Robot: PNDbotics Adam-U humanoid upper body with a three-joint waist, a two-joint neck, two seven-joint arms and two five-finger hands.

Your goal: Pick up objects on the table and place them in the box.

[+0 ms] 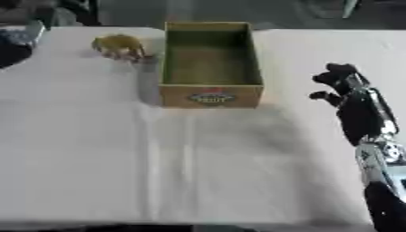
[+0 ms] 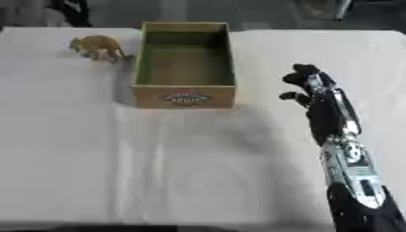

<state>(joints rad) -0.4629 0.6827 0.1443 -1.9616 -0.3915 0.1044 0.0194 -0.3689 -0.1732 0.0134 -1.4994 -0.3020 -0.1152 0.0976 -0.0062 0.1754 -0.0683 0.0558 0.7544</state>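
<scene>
Nearest the camera in the left eye view, the right arm [image 1: 379, 149] is seen coming up from about 5 o'clock. At its tip the right hand [image 1: 342, 84] is held above the table [image 1: 79, 158], to the right of the box [image 1: 211, 95]. Its fingers look curled, and nothing is held in them. The box is found at 12 o'clock, open on top, and nothing is seen inside it. A small yellow toy animal [image 1: 120, 46] is standing at 11 o'clock, just beside the left wall of the box. Part of the left hand is seen at the 10 o'clock edge.

In the right eye view, the same things are shown. The toy animal is not yet picked up, so the job looks barely begun. The left hand is partly seen, only in the left eye view. The box stands between the right hand and the toy, so it would likely have to be reached over or around. Lots of bare table is left in front, from 4 to 8 o'clock. The toy is close to the far edge.
</scene>
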